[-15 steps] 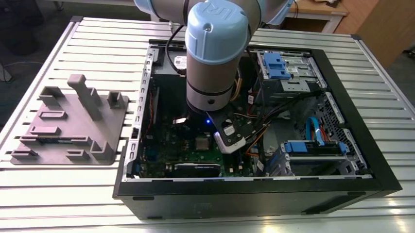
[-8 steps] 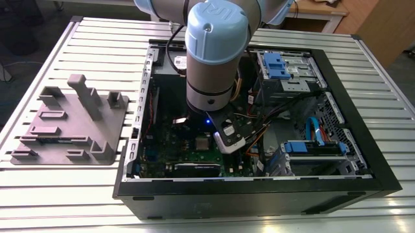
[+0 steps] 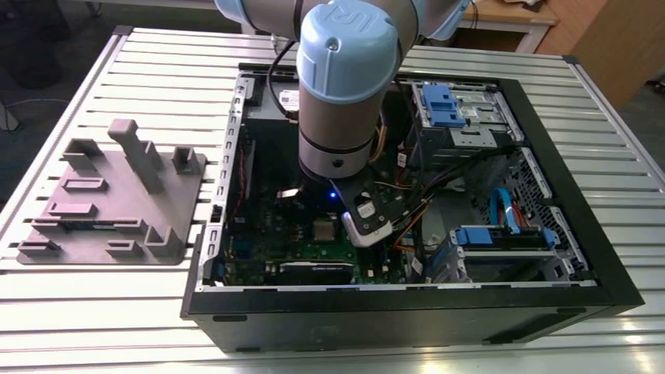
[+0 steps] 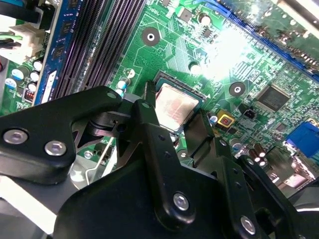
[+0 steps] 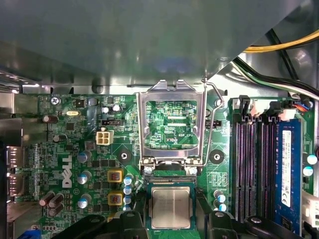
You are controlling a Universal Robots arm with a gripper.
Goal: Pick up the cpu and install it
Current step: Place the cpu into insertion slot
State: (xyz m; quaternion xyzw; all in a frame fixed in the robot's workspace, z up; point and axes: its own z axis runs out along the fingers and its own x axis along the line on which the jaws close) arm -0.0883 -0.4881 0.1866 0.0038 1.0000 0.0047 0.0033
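The robot's black gripper (image 4: 173,107) hangs low inside the open black computer case (image 3: 416,315). Its 2 fingers (image 4: 147,119) are closed on the small square silvery-beige cpu (image 5: 170,206), gripping it. The chip is held level just above the socket on the green motherboard (image 5: 75,149), metal top up, just beside the flipped-open silver socket frame (image 5: 141,129). Being square, it has no long axis; its 4 edges run parallel to the black memory slots (image 5: 254,169). I'd want level seating, no downward force.

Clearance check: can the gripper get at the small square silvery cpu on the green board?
Yes: the gripper already holds the small square silvery cpu; the silver metal socket frame is flipped open, nothing between.
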